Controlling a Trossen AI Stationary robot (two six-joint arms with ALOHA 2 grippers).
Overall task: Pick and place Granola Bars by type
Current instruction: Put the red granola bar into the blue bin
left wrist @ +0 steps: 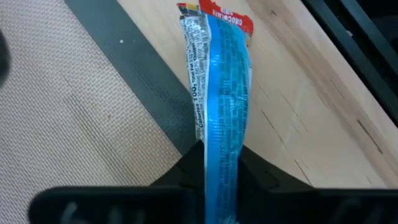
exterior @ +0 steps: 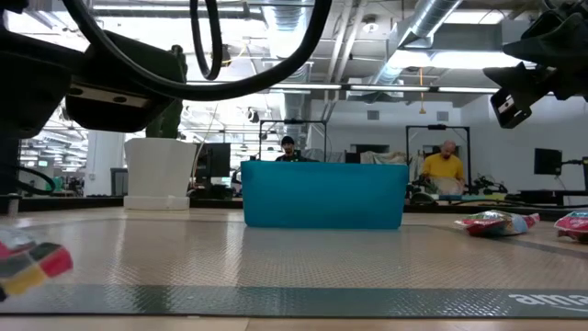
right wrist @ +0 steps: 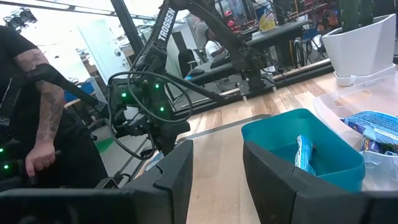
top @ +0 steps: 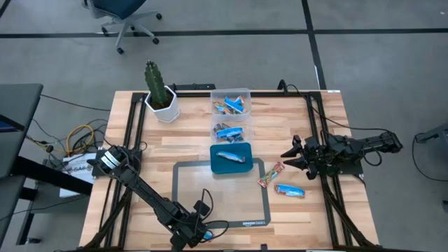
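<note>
A pale wooden desk (top: pixel 189 143) is seen under a grey mat (top: pixel 220 196), with a teal tray (top: pixel 231 158) at the mat's far edge and two clear bins (top: pixel 231 115) of Granola Bars (top: pixel 232 106) beyond it. A potted cactus (top: pixel 159 92) is stood at the far left corner. One blue bar (left wrist: pixel 222 106) is pinched by the left pincer (top: pixel 198 229) at the mat's near edge. The right pincer (top: pixel 292 155) is held spread above the right side, near two loose bars (top: pixel 280 180). A grey floor, an office chair (top: pixel 126 17) and people (exterior: pixel 444 170) behind are shown.
</note>
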